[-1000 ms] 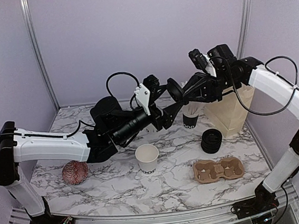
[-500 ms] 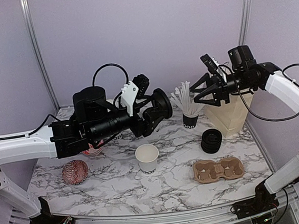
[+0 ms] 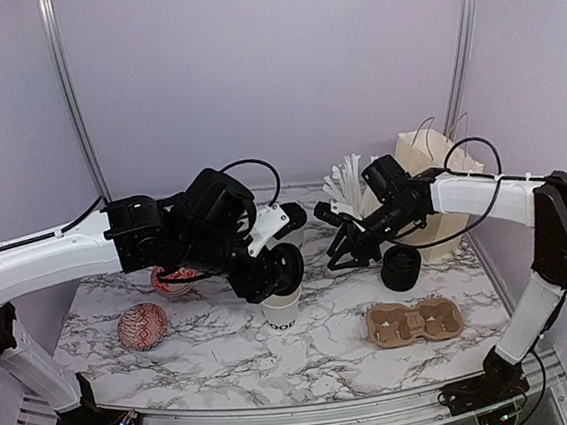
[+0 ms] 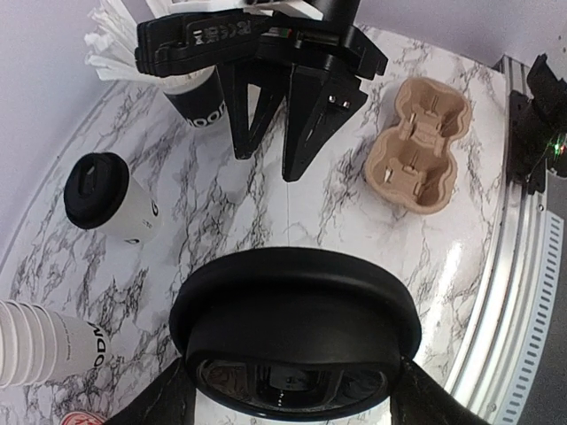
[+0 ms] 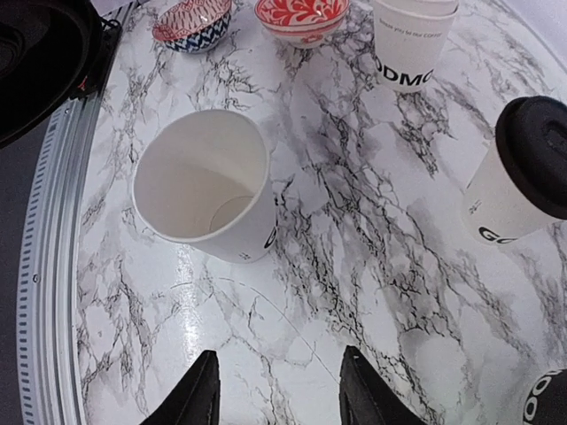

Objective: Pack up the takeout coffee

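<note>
My left gripper (image 3: 281, 269) is shut on a round black lid (image 4: 292, 323) and holds it just above an open white paper cup (image 3: 280, 315) at the table's middle. One takeout coffee (image 4: 108, 197), white with a black lid, stands to the left in the left wrist view and at the right edge of the right wrist view (image 5: 524, 168). My right gripper (image 3: 339, 247) hangs open and empty just right of the open cup (image 5: 205, 184), low over the marble, its fingertips (image 5: 202, 390) well apart.
A brown two-cup carrier (image 3: 415, 321) lies front right, with a stack of black lids (image 3: 401, 267) behind it. A paper bag (image 3: 441, 197) stands at the back right, beside a black cup of white stirrers (image 4: 190, 93). Stacked white cups (image 5: 412, 44) and patterned bowls (image 3: 142, 327) are on the left.
The two grippers were together at the lid; the right one let go and swung down toward the table. My left arm carried the lid down over the open cup.
</note>
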`<state>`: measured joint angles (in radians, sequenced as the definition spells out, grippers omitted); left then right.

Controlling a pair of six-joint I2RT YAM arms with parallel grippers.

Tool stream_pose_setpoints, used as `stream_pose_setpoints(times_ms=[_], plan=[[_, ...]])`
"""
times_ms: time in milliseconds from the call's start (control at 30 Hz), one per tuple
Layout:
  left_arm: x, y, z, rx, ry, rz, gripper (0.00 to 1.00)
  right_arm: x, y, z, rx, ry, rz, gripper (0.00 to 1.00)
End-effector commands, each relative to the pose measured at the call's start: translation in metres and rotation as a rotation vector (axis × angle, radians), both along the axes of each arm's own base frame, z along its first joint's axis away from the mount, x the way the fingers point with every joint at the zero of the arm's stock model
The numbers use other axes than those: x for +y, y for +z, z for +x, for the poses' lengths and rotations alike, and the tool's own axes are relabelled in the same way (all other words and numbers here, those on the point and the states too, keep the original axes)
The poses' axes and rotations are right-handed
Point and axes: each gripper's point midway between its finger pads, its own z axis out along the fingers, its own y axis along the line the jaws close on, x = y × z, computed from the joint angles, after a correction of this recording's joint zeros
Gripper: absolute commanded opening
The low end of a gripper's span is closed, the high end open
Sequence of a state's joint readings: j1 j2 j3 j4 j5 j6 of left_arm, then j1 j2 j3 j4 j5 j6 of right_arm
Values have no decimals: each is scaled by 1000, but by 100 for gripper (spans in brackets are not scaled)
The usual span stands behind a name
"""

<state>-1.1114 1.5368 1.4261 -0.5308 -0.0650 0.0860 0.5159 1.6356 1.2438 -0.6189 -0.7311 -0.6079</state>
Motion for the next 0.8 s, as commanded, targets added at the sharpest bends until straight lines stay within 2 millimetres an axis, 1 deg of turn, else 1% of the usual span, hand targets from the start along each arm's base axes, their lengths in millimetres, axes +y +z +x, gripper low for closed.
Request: stream_pose_setpoints(times_ms=[0, 33, 67, 200, 500, 767], plan=[[24, -35, 1, 64, 36, 194, 71, 13, -20, 15, 43, -27, -47, 42], [25, -37, 3, 74, 41, 205, 72, 15, -27, 15, 66, -27, -58, 41], [25, -41, 5, 85, 47, 221, 72, 16, -30, 16, 79, -28, -61, 41], [28, -50, 14, 111, 80, 261, 71, 17, -35, 14, 102, -25, -61, 41], [24, -60, 26, 139, 98, 277, 71, 16, -37, 5, 119, -10, -53, 41], [22, -67, 28, 170, 93, 296, 70, 16, -36, 4, 123, -3, -48, 41]])
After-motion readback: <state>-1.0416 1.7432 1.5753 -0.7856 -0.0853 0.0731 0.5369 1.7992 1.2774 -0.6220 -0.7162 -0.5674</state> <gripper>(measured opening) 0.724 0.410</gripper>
